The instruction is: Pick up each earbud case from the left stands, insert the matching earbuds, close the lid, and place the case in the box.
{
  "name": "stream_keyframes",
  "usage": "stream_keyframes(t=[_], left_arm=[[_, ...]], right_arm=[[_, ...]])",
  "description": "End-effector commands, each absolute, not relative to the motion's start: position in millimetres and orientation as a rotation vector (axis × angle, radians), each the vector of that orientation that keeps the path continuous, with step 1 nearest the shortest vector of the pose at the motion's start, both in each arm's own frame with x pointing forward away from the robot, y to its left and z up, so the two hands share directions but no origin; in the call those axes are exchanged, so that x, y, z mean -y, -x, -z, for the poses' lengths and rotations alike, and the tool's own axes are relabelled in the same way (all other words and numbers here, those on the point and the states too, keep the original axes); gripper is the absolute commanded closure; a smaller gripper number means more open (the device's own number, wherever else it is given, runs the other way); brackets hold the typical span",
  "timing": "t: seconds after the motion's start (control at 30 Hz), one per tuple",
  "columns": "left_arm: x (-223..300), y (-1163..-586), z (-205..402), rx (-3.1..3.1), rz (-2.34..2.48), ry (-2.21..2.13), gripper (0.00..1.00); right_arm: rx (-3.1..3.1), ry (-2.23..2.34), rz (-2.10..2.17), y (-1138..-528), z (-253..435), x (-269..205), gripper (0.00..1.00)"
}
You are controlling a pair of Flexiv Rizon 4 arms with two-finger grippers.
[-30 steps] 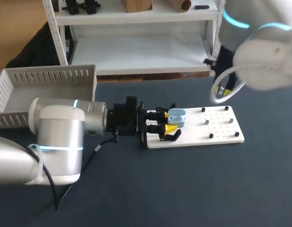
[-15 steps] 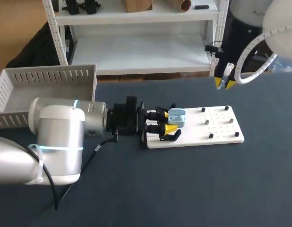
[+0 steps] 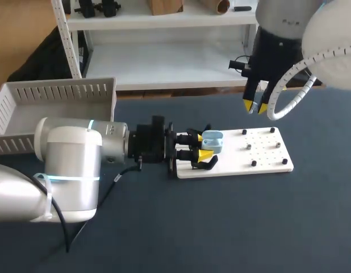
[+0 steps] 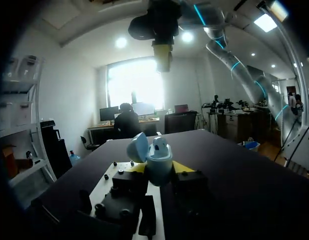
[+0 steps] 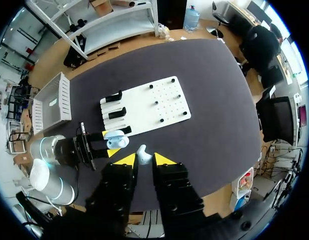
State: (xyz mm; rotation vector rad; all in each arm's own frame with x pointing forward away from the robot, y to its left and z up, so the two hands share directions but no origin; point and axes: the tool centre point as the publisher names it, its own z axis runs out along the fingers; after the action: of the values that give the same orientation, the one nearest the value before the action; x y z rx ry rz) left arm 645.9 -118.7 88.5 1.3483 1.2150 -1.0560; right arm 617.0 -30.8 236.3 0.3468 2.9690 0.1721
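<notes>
Left of centre in the head view, the left pincer (image 3: 203,147) is clamped on the pale blue earbud case (image 3: 212,140) at the white board's (image 3: 266,153) left end. Its wrist view shows the lid raised. Upper right, the right pincer (image 3: 254,106) hangs above the counter (image 3: 221,227); the head view and its own wrist view show an earbud (image 5: 142,154) nipped between its tips.

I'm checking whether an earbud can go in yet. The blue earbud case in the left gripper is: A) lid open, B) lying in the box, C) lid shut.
A: the left wrist view shows the earbud case clamped in the left gripper with its lid swung up, while the right gripper holds an earbud.
</notes>
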Motion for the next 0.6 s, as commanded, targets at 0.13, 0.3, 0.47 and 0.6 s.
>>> stream_keyframes(t=[0.13,0.3,0.47,0.6], left_arm=[[119.1,-645.8,-87.4,-1.212,1.054,-1.344,1.0],[119.1,-645.8,-87.4,-1.212,1.054,-1.344,1.0],[119.1,-645.8,-87.4,-1.212,1.054,-1.344,1.0],[119.1,-645.8,-87.4,-1.212,1.054,-1.344,1.0]], right_arm=[[-2.959,-0.296,-0.187,-611.3,-235.6,20.0,1.0],[-2.954,-0.185,-0.217,-607.1,-239.5,-2.8,1.0],[-2.961,-0.088,-0.233,-601.8,-237.2,-18.5,1.0],[-2.992,0.005,-0.222,-596.0,-229.0,-29.9,1.0]])
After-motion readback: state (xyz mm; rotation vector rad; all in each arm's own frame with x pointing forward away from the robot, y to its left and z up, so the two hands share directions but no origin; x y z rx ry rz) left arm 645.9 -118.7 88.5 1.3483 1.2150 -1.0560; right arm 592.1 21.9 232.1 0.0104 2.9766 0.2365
